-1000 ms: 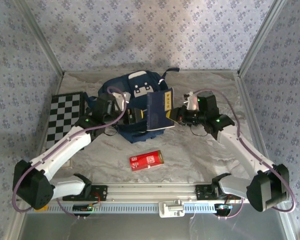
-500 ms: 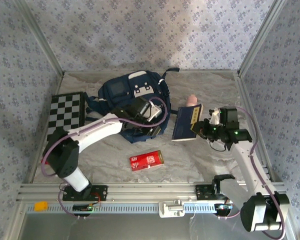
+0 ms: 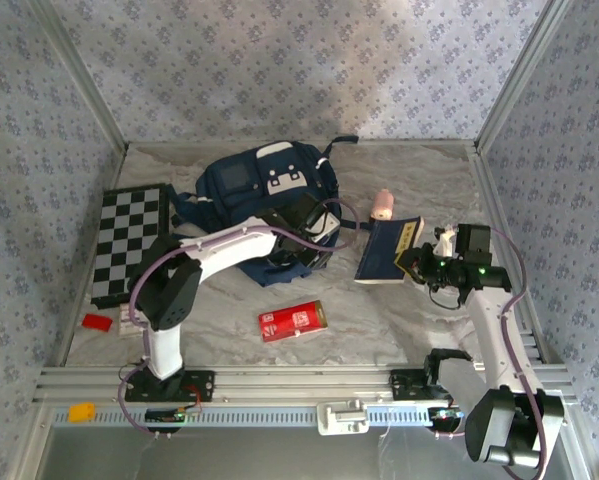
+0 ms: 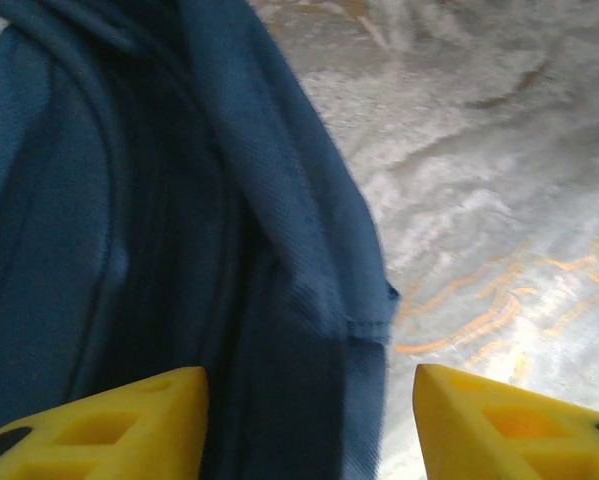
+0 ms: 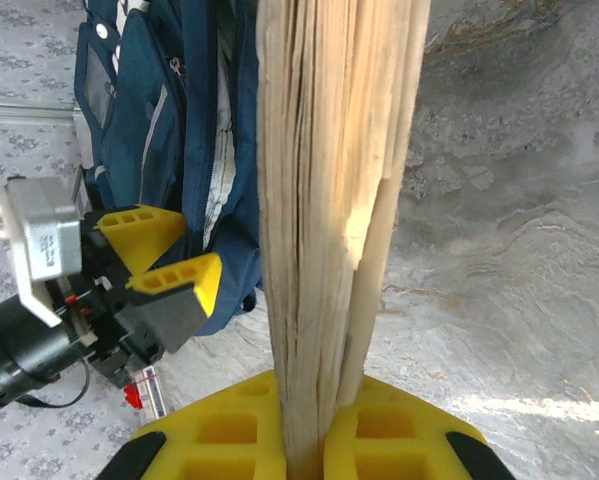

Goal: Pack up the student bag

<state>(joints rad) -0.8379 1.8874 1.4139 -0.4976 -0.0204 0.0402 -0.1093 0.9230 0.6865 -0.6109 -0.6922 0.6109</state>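
Student bag (image 3: pixel 264 185) lies on the bench (image 3: pixel 399 310), upper centre-left of the top view. Left hand (image 4: pixel 304 420) is spread, fingers either side of the bag's fabric edge at its lower right; contact is unclear, the view is blurry. Right hand (image 5: pixel 309 440) is pressed together, pinching the dark blue book (image 3: pixel 389 250), right of centre, apart from the bag.

On the marbled table (image 3: pixel 399 320), a checkerboard (image 3: pixel 129 245) lies at the left edge, 1 red packet (image 3: pixel 292 321) near the front, and a small pink object (image 3: pixel 383 205) near a tilted dark blue book (image 3: pixel 389 252).
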